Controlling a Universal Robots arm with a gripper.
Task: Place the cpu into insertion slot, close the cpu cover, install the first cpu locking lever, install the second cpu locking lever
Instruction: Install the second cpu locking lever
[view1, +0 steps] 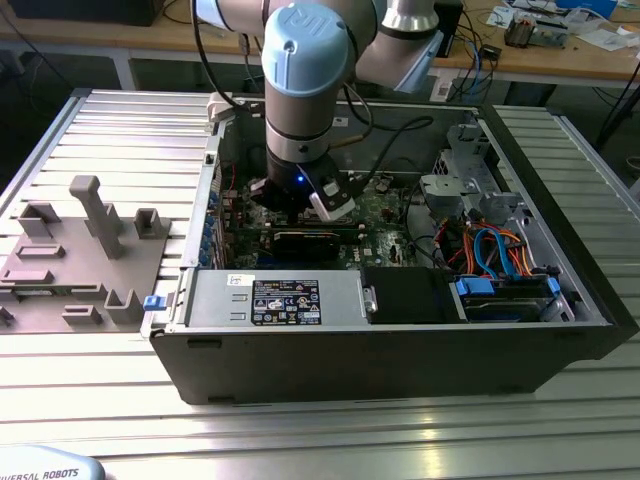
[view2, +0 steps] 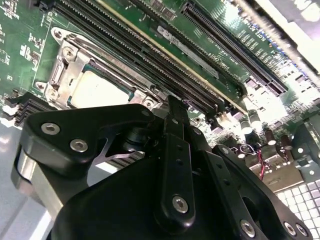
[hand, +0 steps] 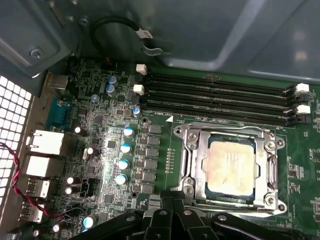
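Note:
The cpu (hand: 231, 165) lies flat in the insertion slot, its dull silver top showing through the window of the cpu cover (hand: 270, 165), which lies down over it. In the second wrist view the cpu (view2: 100, 90) and the cover frame (view2: 62, 65) sit just beyond my fingertips. My gripper (hand: 170, 196) is shut, with nothing visible between its fingers, and its tips hover at the socket's edge, by a corner of the frame. In the exterior view the gripper (view1: 285, 205) reaches down into the open computer case over the green board.
Long black memory slots (hand: 220, 95) run beside the socket. A long black card (view1: 305, 240) stands in front of the gripper. The grey power supply (view1: 280, 300), a drive bay with blue cables (view1: 500, 255) and the case walls (view1: 400, 360) hem the board in. A grey fixture (view1: 80, 260) lies outside.

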